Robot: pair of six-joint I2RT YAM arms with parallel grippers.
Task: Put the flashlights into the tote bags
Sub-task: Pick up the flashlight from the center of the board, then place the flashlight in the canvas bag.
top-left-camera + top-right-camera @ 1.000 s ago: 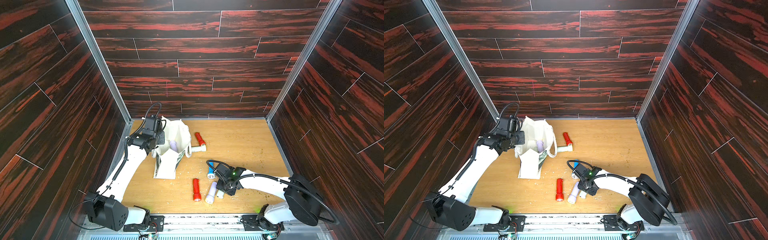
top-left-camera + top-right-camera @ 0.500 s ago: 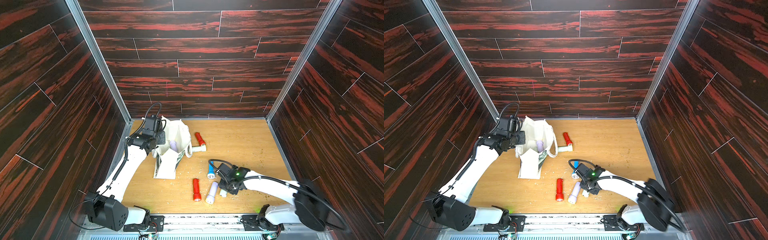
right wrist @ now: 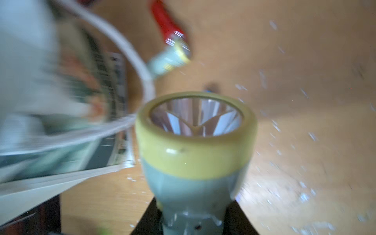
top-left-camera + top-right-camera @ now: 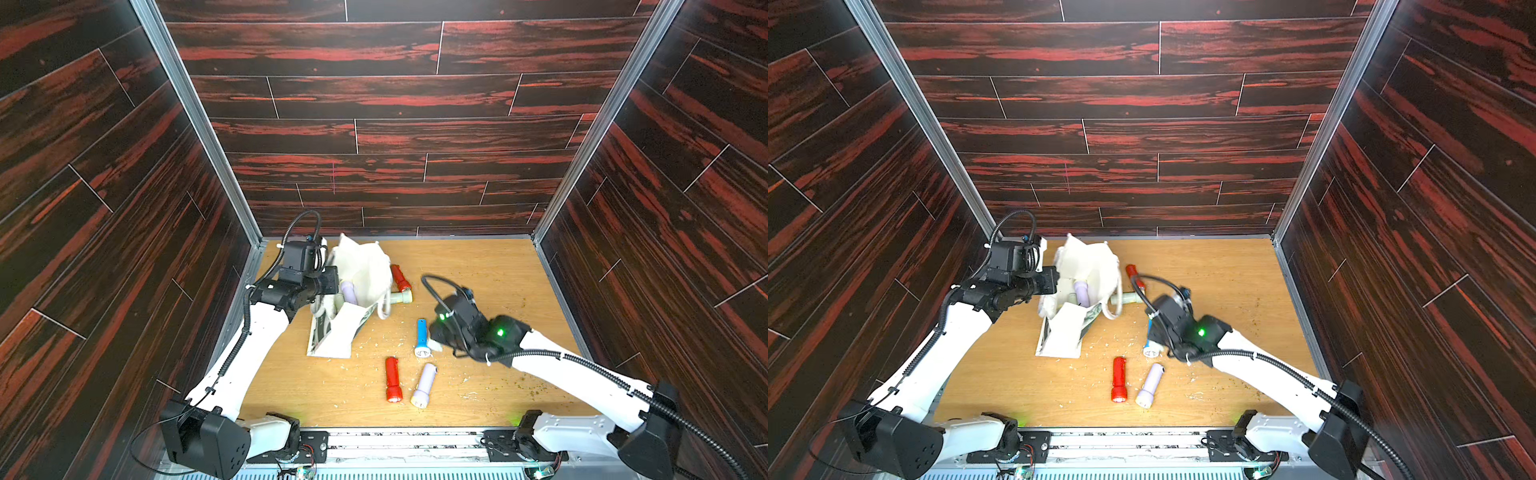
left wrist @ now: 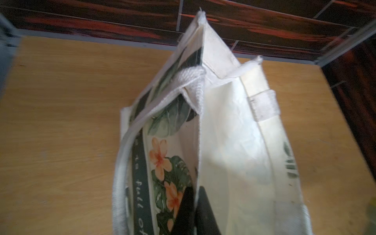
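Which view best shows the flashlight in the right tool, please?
The right wrist view: the mint flashlight fills it, clamped in the right tool. A top view shows at most a pale sliver; the left wrist view, none.

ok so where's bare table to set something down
Free: the far right table corner, behind the right arm; the front strip between the left arm and the nearer red flashlight. Crowded: between bag and blue flashlight.
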